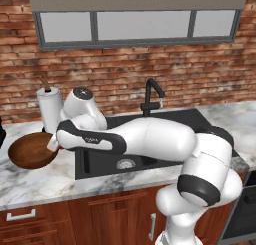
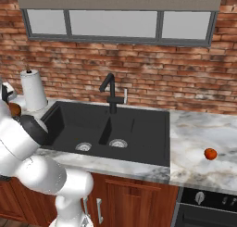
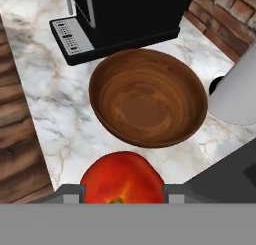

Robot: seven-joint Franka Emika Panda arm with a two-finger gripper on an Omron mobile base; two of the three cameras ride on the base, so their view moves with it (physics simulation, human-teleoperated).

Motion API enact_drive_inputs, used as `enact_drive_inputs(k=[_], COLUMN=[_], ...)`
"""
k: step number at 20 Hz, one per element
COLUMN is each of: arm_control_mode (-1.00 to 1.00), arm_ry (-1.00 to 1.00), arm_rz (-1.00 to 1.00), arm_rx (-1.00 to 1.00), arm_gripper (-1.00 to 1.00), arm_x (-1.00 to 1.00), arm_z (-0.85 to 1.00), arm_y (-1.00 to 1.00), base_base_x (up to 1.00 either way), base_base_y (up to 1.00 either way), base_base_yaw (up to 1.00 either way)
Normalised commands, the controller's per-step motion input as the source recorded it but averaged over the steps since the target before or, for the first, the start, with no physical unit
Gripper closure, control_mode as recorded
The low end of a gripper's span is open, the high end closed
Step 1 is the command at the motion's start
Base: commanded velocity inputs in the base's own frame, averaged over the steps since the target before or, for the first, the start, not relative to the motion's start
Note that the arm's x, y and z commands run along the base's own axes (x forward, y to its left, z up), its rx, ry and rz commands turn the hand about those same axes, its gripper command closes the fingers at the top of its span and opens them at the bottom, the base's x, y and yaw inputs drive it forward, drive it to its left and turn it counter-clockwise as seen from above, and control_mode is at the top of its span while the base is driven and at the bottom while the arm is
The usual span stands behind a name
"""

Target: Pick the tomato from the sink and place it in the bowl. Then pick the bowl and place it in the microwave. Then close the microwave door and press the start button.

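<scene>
Tomato [image 3: 121, 178] gripped in hand [image 3: 121, 193], just short of bowl [image 3: 148, 96], marble counter [image 3: 50, 114]

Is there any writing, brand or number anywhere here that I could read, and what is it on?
None can be read.
Small mark on the robot arm: too blurred to read.
Grey panel of the black machine behind the bowl: rows of dots, no legible characters.
Oven knobs: no readable signs.

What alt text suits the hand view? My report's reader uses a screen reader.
A red tomato sits between the end effector's fingertips, near the empty wooden bowl on the marble counter; a black appliance stands beyond the bowl.
</scene>
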Motion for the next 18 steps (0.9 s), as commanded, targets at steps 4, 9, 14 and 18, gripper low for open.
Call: enact_drive_inputs(k=[4, 9, 14, 18], arm_control_mode=[-1.0, -1.0, -1.0, -1.0], arm_ry=[0.0, 0.0, 0.0, 0.0], arm_rz=[0.05, 0.01, 0.0, 0.0], arm_rx=[-0.02, -0.02, -0.01, 0.0], arm_gripper=[1.0, 1.0, 1.0, 1.0], arm_x=[0.11, 0.39, 0.51, 0.22], arm_z=[-0.21, -0.37, -0.3, -0.02], arm_y=[0.28, 0.07, 0.16, 0.31], base_base_x=[0.0, 0.0, 0.0, 0.0], base_base_y=[0.0, 0.0, 0.0, 0.0], base_base_yaw=[0.0, 0.0, 0.0, 0.0])
